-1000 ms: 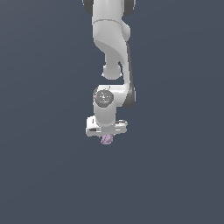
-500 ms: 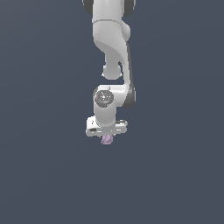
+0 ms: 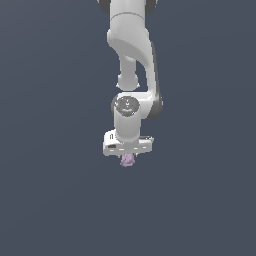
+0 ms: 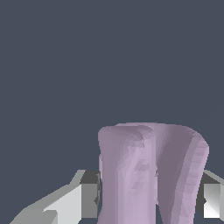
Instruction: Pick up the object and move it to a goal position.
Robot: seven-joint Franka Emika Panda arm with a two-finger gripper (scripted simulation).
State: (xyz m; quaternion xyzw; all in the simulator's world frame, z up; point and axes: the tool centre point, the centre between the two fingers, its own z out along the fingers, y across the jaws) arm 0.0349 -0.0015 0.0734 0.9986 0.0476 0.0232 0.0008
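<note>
The object (image 3: pixel 127 160) is a small pale lilac-pink lumpy blob, showing just below the white hand of the arm in the exterior view. In the wrist view the object (image 4: pixel 151 175) fills the space between the two fingers, whose pads press against its sides. My gripper (image 3: pixel 128 158) is shut on it; in the wrist view the gripper (image 4: pixel 148 197) has one finger on each side of the blob. Most of the object's upper part is hidden by the hand in the exterior view.
The white arm (image 3: pixel 131 65) reaches down from the top of the exterior view. A plain dark blue-grey surface (image 3: pixel 50 190) lies all around, with no other item in sight.
</note>
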